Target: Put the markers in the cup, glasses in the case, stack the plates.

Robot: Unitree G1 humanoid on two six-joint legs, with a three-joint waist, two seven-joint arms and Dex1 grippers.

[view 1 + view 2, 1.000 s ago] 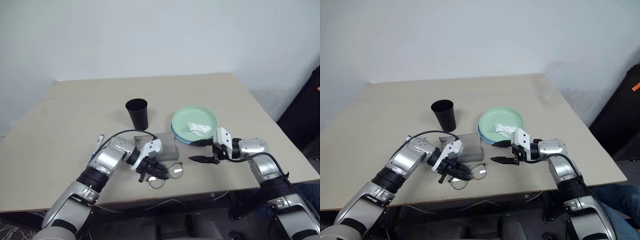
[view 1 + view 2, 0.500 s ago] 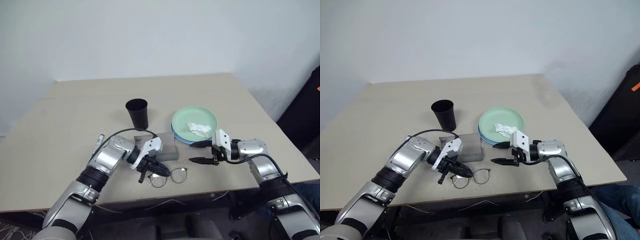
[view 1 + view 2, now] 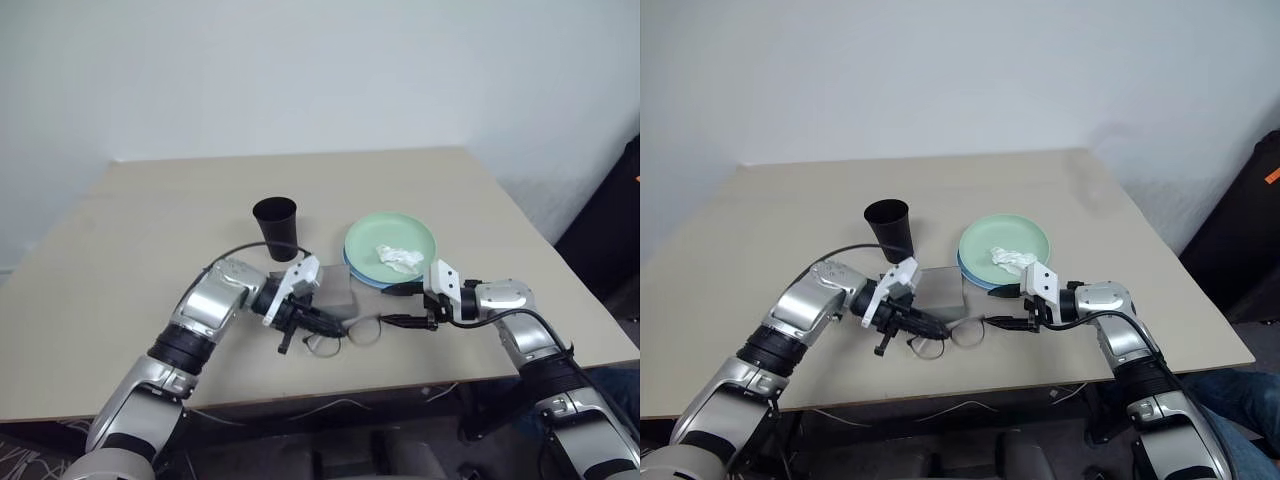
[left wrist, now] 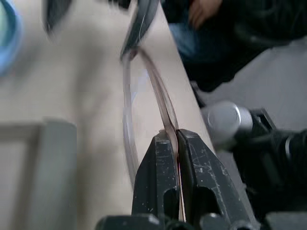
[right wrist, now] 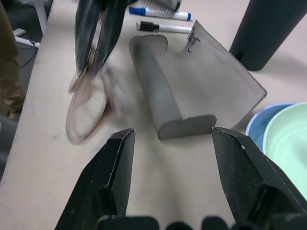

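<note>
The glasses (image 3: 952, 334), clamped in the left gripper (image 3: 936, 328), are being lifted off the table (image 3: 790, 220) since earlier, toward the gaping right gripper (image 3: 998, 308).

1. The cup (image 3: 275, 226) stands behind the case (image 3: 333, 290) on the tabletop (image 3: 130, 260).
2. The stacked plates (image 3: 390, 248), a tissue (image 3: 398, 258) on top, lie right of the case.
3. The glasses (image 3: 345, 334) sit before the case.
4. The markers (image 5: 160, 19) lie left of it.

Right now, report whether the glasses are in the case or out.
Out. The glasses are pinched in the shut left claw, beside the grey case, in front of the open right claw.
</note>
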